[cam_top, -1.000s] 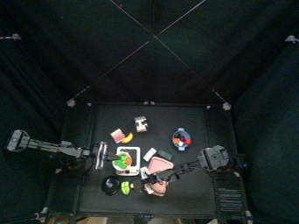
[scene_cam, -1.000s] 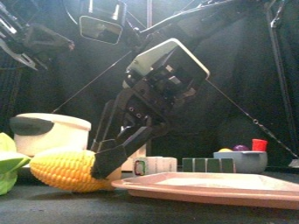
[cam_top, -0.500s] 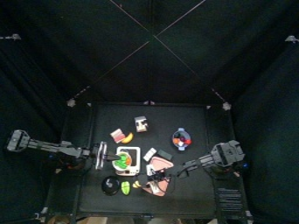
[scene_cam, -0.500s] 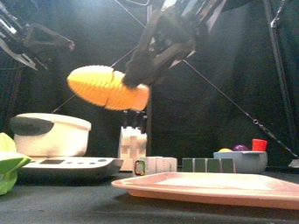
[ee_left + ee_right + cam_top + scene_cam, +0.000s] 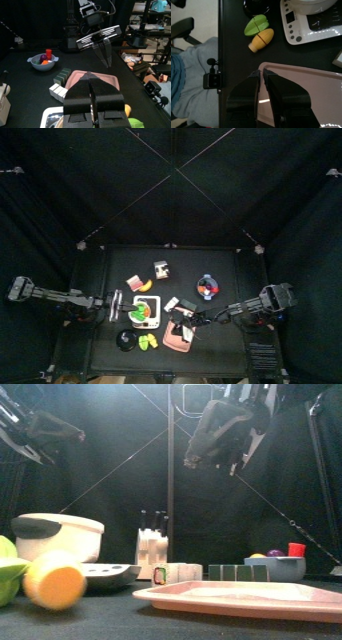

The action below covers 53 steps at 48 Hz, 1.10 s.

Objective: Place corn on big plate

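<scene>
- Lying on the bare table is the corn [image 5: 56,584], near the front edge, just left of the big plate [image 5: 254,599] and not on it.
- Right gripper [image 5: 221,434] hangs high above, jaws pinched narrow, holding nothing.
- Left gripper [image 5: 92,80] rests at the left, jaws together.
- Looks light, hard and rounded, so I'd say it rolls; best pinched across the middle.

The corn [image 5: 260,40], a small yellow oblong piece, lies on the counter [image 5: 238,65] just beside the big plate [image 5: 311,95], a flat pink rectangle, not on it.
</scene>
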{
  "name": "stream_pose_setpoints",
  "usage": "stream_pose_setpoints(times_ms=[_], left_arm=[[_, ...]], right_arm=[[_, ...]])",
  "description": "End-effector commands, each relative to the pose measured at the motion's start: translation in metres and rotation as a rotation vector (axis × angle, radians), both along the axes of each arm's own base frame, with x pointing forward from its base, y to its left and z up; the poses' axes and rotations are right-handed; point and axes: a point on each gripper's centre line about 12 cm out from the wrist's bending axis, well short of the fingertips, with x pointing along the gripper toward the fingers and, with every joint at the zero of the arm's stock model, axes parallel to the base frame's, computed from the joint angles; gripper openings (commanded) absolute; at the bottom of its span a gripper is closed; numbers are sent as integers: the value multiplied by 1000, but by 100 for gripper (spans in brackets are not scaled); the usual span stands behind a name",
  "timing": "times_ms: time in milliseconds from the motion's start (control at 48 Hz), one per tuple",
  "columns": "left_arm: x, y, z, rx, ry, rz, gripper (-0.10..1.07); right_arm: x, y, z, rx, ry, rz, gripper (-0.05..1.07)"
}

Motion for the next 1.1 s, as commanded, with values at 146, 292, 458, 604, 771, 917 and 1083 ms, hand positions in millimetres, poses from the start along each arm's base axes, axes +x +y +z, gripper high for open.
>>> stream_pose_setpoints(times_ms=[146,292,458,604,771,917,1083], left_arm=[[2,-1,5,-1,-20,-2,-4],[2,-1,6,-3,-20,-2,-4],[2,-1,6,-4,-21,-2,-4],[2,-1,6,-4,-21,-2,-4],[1,-1,4,-2,-15,-2,-4],[1,0,4,-3,-15,-2,-4],[1,-1,4,-2,-17,-2,-4]], right_arm=[[-9,-6,12,25,-88,-51,55],[8,-5,4,27,-122,-84,56],[35,9,-3,62,-122,-97,56],[55,24,-8,-17,-137,-10,62],[79,45,-17,-145,-170,116,79],[94,58,-31,-239,-141,210,97],[106,59,-43,-299,-76,260,104]])
